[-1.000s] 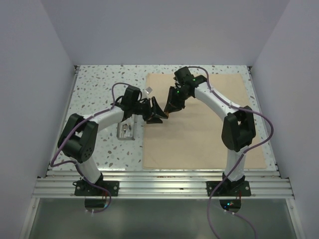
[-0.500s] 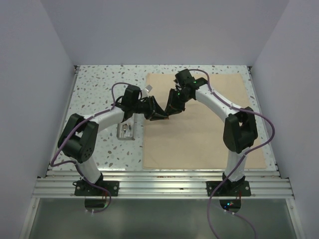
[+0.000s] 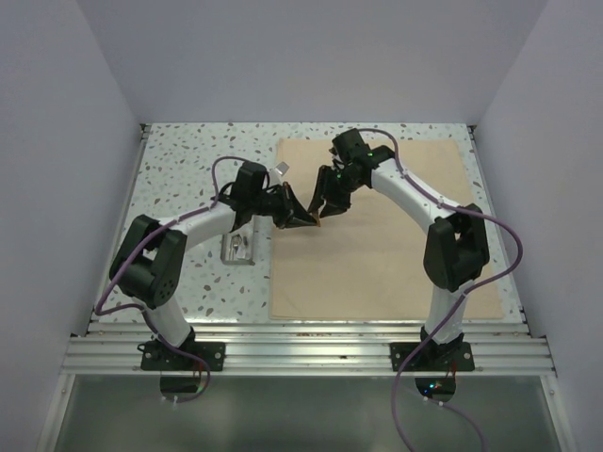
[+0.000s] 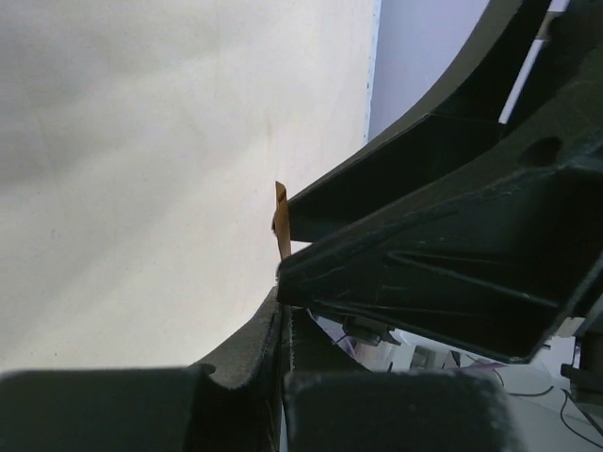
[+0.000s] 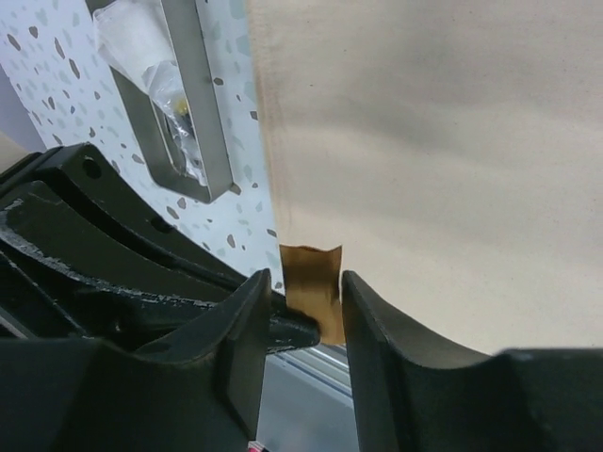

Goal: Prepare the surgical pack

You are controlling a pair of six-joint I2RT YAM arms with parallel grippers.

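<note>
A speckled table [image 3: 188, 160] carries a large tan cloth sheet [image 3: 377, 273], spread flat over its right part. Every place below is given from this sheet.

The right arm [image 3: 410, 193] reaches over the sheet from the near right side towards the sheet's far left part. The left arm [image 3: 203, 221] comes in from beyond the sheet's left edge and crosses that edge. The two grippers meet tip to tip above the sheet, just inside its left edge.

A small grey metal tray [image 5: 193, 94] lies on the bare table just left of the sheet, beside its left edge and apart from it. Inside the tray lie a crinkled clear packet [image 5: 132, 38] and something shiny that is too small to name. A small white thing [image 3: 280, 170] sits by the sheet's left edge, further back than the tray; what it is cannot be made out.

The left gripper [image 4: 284, 311] has its fingers pressed together, and its tip pinches the lower end of a short brown strip [image 5: 313, 268], which stands upright in the air above the sheet's left edge. The right gripper [image 5: 305, 282] has its fingers narrowly apart, one on each side of the strip. There is a clear gap on the left side, and on the right side the strip lies close against the finger.
</note>
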